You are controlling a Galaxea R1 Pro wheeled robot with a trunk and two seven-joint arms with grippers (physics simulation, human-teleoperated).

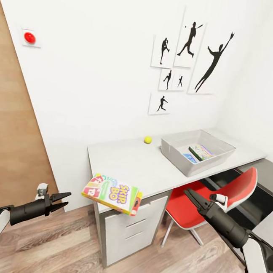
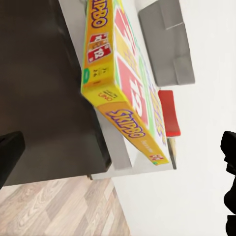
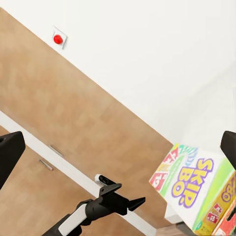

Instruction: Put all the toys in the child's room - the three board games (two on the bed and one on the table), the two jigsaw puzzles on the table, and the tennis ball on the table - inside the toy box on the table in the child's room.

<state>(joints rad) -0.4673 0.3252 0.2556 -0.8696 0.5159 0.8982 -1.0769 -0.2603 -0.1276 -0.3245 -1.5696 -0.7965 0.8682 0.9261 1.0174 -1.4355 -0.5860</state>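
Note:
A yellow, green and red Skip-Bo board game [image 1: 113, 193] lies tilted on the near corner of the table [image 1: 150, 165], overhanging its edge. My left gripper [image 1: 67, 200] hangs open and empty just left of it, above the floor. My right gripper [image 1: 187, 192] is open and empty, to the right of the game by the table's front. The tennis ball [image 1: 148, 140] rests near the wall. The grey toy box [image 1: 176, 156] stands further right and holds a small blue flat thing [image 1: 189, 158] and a green printed box [image 1: 201, 152]. In the left wrist view the board game [image 2: 123, 83] sits beyond my fingers [image 2: 10, 160].
A red chair [image 1: 214, 196] stands under the table by my right arm. White drawer fronts [image 1: 132, 229] face me below the game. A brown door [image 1: 9, 139] fills the left side. The desk's dark grey section [image 1: 271, 177] runs off to the right.

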